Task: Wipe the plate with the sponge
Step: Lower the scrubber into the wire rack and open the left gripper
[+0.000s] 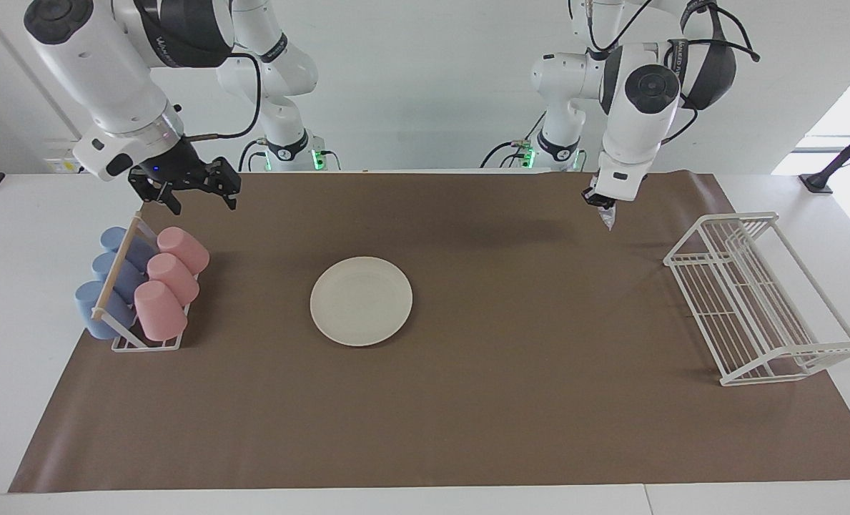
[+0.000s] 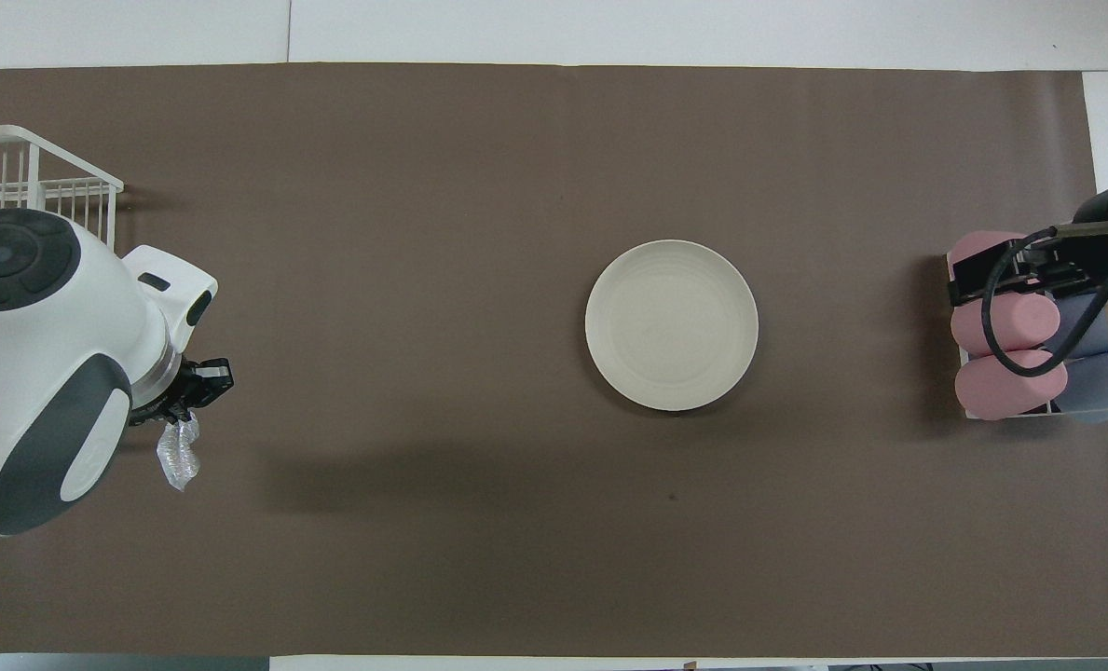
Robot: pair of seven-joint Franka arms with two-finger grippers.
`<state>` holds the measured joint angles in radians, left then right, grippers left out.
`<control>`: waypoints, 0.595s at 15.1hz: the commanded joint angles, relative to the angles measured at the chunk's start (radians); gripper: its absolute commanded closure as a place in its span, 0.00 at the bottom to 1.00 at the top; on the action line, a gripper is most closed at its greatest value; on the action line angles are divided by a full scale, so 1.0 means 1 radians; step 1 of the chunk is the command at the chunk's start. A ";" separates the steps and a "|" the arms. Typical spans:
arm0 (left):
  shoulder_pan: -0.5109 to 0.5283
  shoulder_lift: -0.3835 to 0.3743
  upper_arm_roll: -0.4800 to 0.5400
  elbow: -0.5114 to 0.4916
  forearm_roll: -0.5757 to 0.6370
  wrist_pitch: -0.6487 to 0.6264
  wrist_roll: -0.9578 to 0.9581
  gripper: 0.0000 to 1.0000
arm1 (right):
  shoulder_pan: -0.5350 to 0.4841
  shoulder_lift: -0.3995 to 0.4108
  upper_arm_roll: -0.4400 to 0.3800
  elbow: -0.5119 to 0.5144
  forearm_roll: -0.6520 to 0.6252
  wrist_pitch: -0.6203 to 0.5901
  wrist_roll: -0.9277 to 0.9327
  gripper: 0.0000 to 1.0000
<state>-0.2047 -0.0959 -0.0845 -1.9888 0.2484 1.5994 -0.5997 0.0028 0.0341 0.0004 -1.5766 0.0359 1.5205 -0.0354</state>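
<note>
Plate (image 1: 361, 301) — round, cream-white, shallow — lies flat on the brown mat (image 1: 467, 429), about mid-table and a little toward the right arm's end. Nothing on it; neither gripper is over it.

Left gripper (image 1: 600, 203) hangs above the mat at the left arm's end, about midway between the robot-side edge and the far edge, pointing down. Its fingertips are pinched together on the top of the sponge (image 1: 608, 218), a small silvery crinkled pad that dangles below them, clear of the mat. In the overhead view the sponge (image 2: 179, 458) shows just under the black gripper (image 2: 185, 415), with the arm's large white and grey wrist covering much of that corner. Sponge and plate are well apart.

White wire rack (image 1: 757, 297) stands on the mat at the left arm's end, farther from the robots than the left gripper; in the overhead view only its corner (image 2: 41, 177) shows past the arm.

Right gripper (image 1: 196, 202) is up in the air with jaws spread wide, holding nothing — it is over the cup holder (image 1: 142, 343) at the right arm's end. The holder carries three pink cups (image 1: 171, 275) and three blue cups (image 1: 106, 286), lying tilted in two rows with a wooden bar (image 1: 116, 268) running between them.
</note>
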 commanded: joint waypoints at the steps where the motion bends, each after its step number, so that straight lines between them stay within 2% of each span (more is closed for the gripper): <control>1: -0.010 0.105 -0.003 0.142 0.139 -0.108 -0.037 1.00 | 0.019 -0.029 -0.033 -0.034 -0.019 -0.010 0.051 0.00; 6: -0.012 0.249 -0.004 0.345 0.339 -0.257 -0.037 1.00 | 0.036 -0.034 -0.074 -0.043 -0.018 -0.025 0.043 0.00; 9: -0.008 0.321 -0.005 0.465 0.396 -0.288 -0.037 1.00 | 0.036 -0.031 -0.123 -0.039 -0.016 -0.020 -0.009 0.00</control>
<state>-0.2051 0.1455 -0.0883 -1.6432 0.5991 1.3733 -0.6227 0.0244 0.0227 -0.0812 -1.5963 0.0333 1.4972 -0.0067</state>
